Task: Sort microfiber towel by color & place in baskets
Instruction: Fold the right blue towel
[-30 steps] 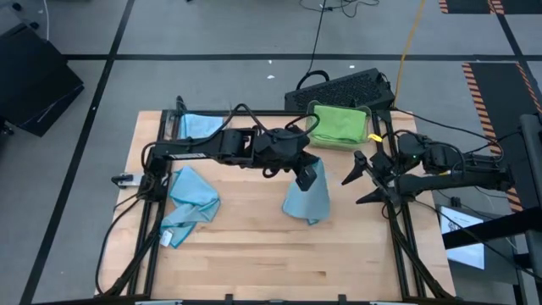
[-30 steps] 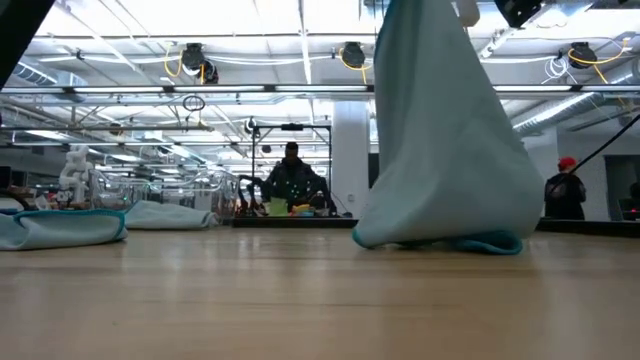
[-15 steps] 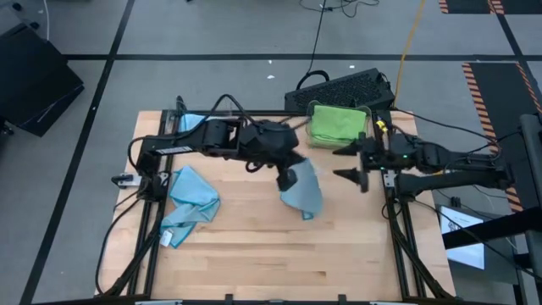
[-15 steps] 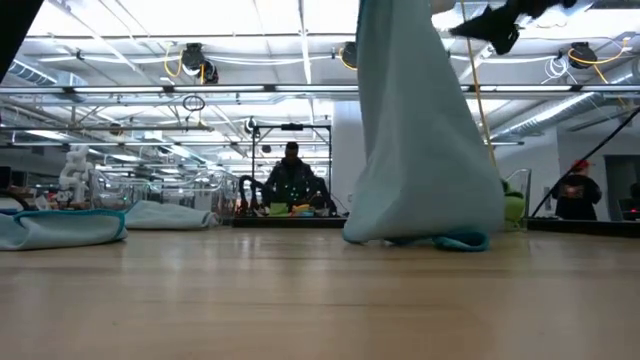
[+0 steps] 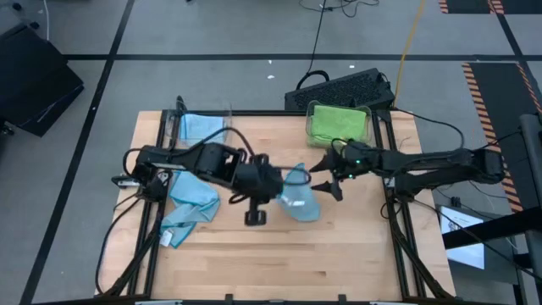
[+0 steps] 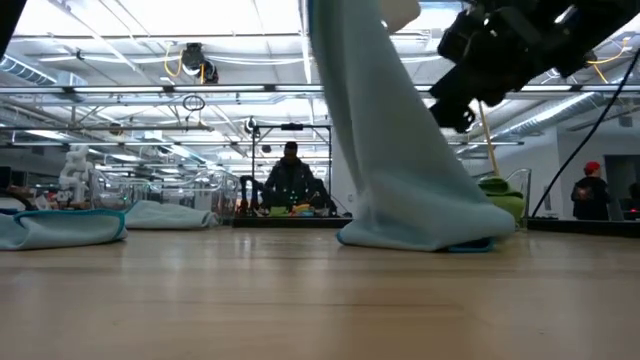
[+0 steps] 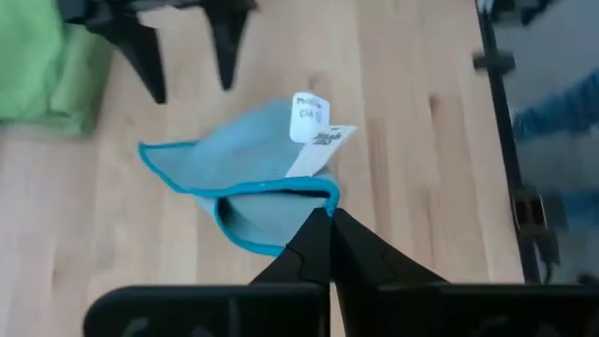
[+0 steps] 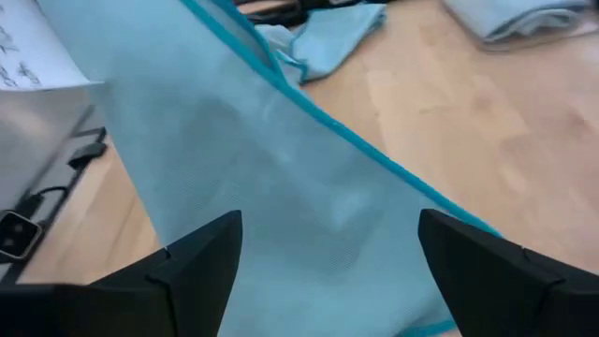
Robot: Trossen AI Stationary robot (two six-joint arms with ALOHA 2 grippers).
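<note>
A light blue microfiber towel (image 5: pixel 298 195) with a white label (image 7: pixel 314 120) hangs mid-table from my left gripper (image 7: pixel 328 223), which is shut on it. My right gripper (image 8: pixel 337 271) stands open just right of the towel (image 8: pixel 281 168), with the cloth spread before its fingers. A second blue towel (image 5: pixel 190 202) lies crumpled on the table's left. A green towel (image 5: pixel 339 124) fills the far right basket (image 5: pixel 370 119). A blue towel (image 5: pixel 201 125) lies in the far left basket (image 5: pixel 179 127). My left gripper pinches the towel's teal-hemmed upper edge (image 7: pixel 314 197) between its two fingers, slanting down from the table's left. The towel hangs below the fingers, and its lower end (image 6: pixel 420 238) rests on the table. My right gripper: I cannot tell whether its fingers touch the cloth.
A black case with a handle lies beyond the table's far edge behind the green towel. Black frame rails (image 5: pixel 394 212) run along the table's left and right sides. Bare wood (image 5: pixel 279 254) lies toward the near edge. People show in the room behind (image 6: pixel 290 180).
My left gripper has swung toward the table's left and near edges while rolling, dragging the towel's lower end along the table. My right gripper has come down and moved left to the towel's side, staying open.
</note>
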